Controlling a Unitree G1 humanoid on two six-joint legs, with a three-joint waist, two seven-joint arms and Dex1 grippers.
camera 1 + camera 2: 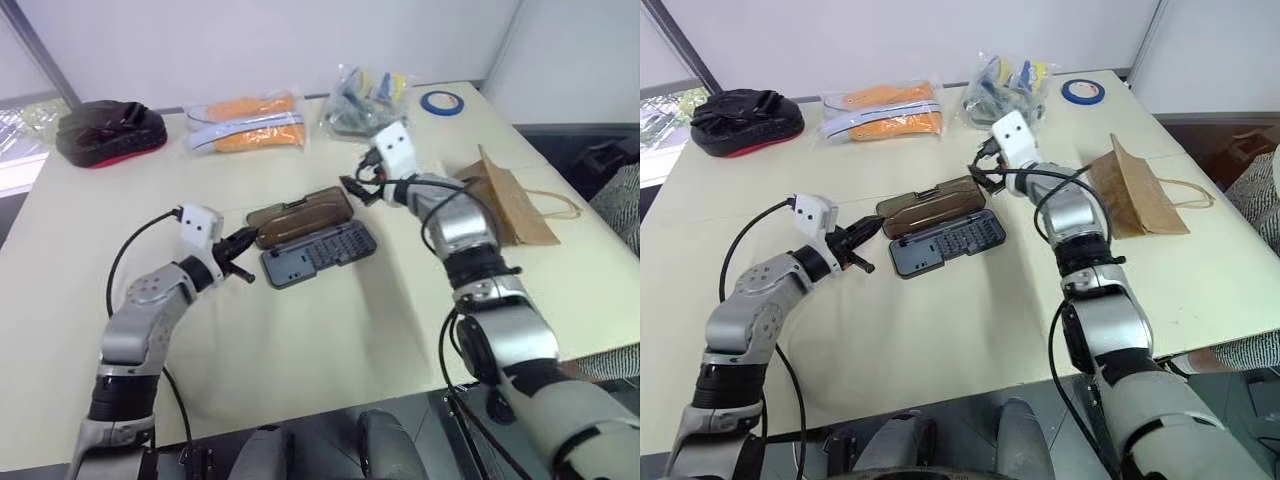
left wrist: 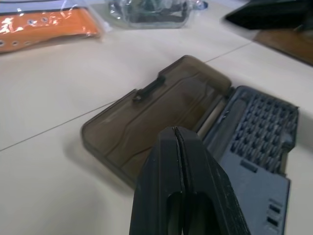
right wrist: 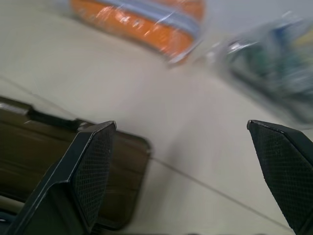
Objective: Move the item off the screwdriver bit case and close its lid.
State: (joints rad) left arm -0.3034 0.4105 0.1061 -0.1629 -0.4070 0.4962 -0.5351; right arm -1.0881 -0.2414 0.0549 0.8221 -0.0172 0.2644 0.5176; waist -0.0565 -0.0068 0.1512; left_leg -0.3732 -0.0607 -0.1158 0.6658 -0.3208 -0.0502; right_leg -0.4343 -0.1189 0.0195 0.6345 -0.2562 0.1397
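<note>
Right claw [image 1: 358, 186] gapes wide, empty, just past the lid's [image 1: 300, 216] two-o'clock corner; left claw [image 1: 240, 262] pinched together at its eight-o'clock; lid's long axis runs eight-to-two; bag [image 1: 510, 205] already off.

Bright, even light, soft shadows on the table [image 1: 330, 340]; right wrist view motion-blurred, upper-right packets [image 3: 274, 68] probably unreadable.

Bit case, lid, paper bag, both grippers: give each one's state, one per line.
Bit case: open, nothing on it.
Lid: folded back flat on the table.
Paper bag: off the case, standing beside the right arm.
Left gripper: shut, empty.
Right gripper: open, empty.
</note>
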